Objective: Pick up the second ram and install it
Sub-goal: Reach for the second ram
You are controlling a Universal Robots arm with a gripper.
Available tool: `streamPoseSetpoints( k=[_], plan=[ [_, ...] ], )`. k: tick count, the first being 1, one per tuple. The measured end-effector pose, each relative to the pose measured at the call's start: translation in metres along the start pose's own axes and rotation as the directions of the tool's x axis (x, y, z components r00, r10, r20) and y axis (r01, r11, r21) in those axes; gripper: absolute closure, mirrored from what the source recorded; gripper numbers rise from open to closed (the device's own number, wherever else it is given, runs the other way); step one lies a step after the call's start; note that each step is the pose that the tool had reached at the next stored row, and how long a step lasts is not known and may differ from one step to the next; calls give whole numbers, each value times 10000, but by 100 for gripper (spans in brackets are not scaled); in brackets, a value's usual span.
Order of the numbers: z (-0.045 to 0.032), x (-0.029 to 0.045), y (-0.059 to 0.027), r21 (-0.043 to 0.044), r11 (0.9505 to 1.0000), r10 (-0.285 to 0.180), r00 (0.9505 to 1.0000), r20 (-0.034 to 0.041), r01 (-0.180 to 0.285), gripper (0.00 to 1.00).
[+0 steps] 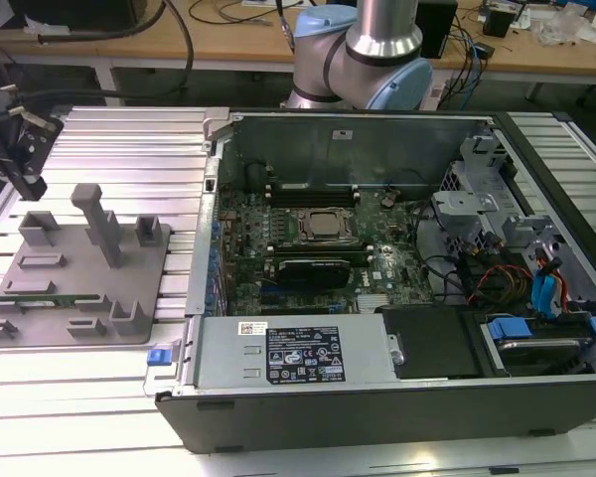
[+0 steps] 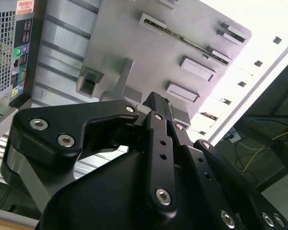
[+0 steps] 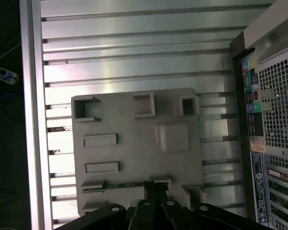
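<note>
Currently the claw hangs above the grey fixture plate, its fingers apparently closed together with nothing between them; in the first wrist view the second ram lies beneath the claw tips and apart from them, seated between grey blocks of the plate; this seating probably holds the strip on edge and steady, with its upper edge offered for grasping; the long axis is level, one end pointing toward the computer case, the other end away from it.

second ram: thin green strip; lies along the grey fixture
</note>
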State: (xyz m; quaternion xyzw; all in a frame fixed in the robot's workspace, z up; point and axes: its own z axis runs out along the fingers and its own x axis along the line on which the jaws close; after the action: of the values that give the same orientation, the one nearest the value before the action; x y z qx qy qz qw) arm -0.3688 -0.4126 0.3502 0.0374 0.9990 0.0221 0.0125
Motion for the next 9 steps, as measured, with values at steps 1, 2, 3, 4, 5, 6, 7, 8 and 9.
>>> streamPoseSetpoints(
  k=[1,2,3,4,5,6,7,8,9],
  plan=[
    [45,15,-26,-2,10000,-1,10000,2,1,92],
    [55,21,-32,-3,10000,0,10000,2,0,92],
    [64,25,-38,-3,10000,-1,10000,1,1,92],
    [82,36,-49,0,10000,0,10000,-3,0,92],
    [94,45,-54,11,10000,-1,10000,-8,1,92],
    [105,50,-59,18,10000,-2,10000,-14,2,92],
    [116,54,-63,21,10000,0,10000,-18,0,92],
    [133,60,-70,25,10000,2,10000,-22,-2,92],
    [164,64,-90,24,10000,0,10000,-29,0,92]
  ],
)
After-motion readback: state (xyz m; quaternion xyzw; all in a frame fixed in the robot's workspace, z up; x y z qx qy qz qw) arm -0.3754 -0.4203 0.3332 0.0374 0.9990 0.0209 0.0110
